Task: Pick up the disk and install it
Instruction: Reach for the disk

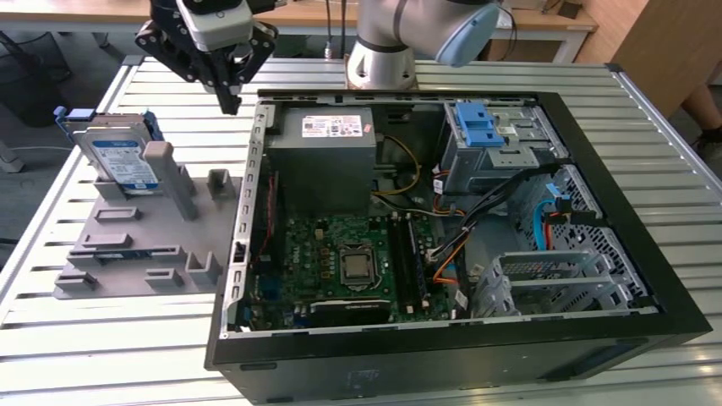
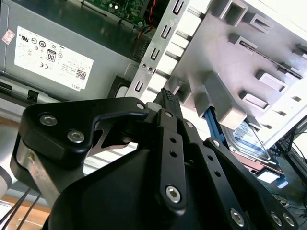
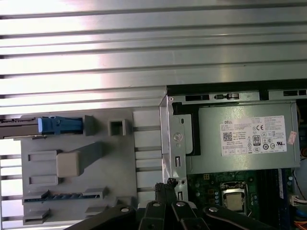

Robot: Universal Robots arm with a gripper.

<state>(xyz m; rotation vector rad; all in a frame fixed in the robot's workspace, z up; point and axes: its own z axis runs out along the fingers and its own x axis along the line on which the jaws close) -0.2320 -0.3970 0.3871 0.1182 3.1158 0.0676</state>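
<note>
From where I stand the arm's black gripper [image 1: 232, 101] hangs with its two fingers pinched together and nothing between them. Its tip points down over the far corner of the open black computer case [image 1: 631, 279], close to where the case wall meets the slatted metal table [image 1: 113, 355]. The disk [image 1: 118, 156], a flat silver hard drive with a white-and-blue label clipped in a bright blue plastic carrier, sits at roughly 8 o'clock from that tip in the exterior view, near but clearly apart and lower. It stands on edge in a slot at the far end of the pale grey moulded plastic fixture [image 1: 147, 245], outside the case, labelled face towards the exterior camera and top edge running about 9 to 3 o'clock. Whether its long side is the upright one I can't tell. So the one arm has the disk on one side of it and the case on the other. Inside the case, the large grey power-supply box with a white sticker [image 1: 327, 156] lies at about 4 o'clock from the tip. The green circuit board [image 1: 338, 262] is at 5 o'clock, and the metal drive cage with blue plastic latches [image 1: 491, 135] is well off at 3 o'clock, with loose cables between
</note>
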